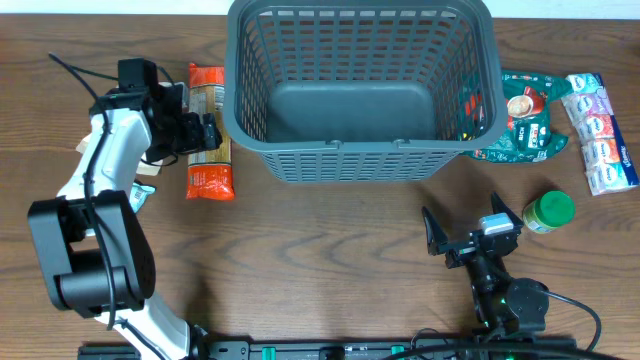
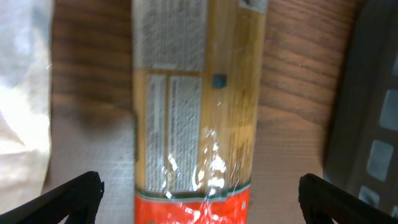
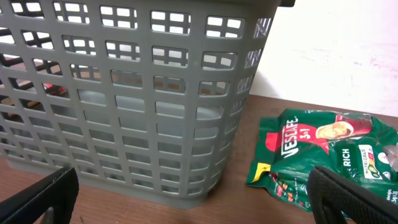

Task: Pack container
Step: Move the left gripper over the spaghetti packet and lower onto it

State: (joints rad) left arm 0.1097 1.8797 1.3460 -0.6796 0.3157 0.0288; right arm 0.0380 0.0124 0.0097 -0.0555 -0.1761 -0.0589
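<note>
Nearest to us, in front of the container's (image 1: 350,158) right-hand corner and well apart from it, our right tool (image 1: 468,222) hangs over the wooden surface (image 1: 330,250) with its jaws spread wide and nothing between them. Its wrist view looks straight at the container's slotted wall. A small jar with a green lid (image 1: 549,211) stands just to the right of that tool, further to the right than the container's right wall. On the container's left side, our left tool (image 2: 202,198) is also wide open. Its two fingers stand either side of a long pack of spaghetti (image 1: 209,172) and clear of the wrapper, so it grips nothing; how high it sits above the pack we cannot tell. The pack lies flat along the container's left wall, close beside it, with its red end towards us. The container itself, a large dark grey basket with lattice walls and a thick rim, sits upright at the far middle of the surface, its solid floor in plain view. Against its right wall lies a green Nescafe coffee bag (image 1: 530,120), seen partly through the slots. Further right of the container, beyond the bag, lies a row of small tissue packs (image 1: 600,130).
</note>
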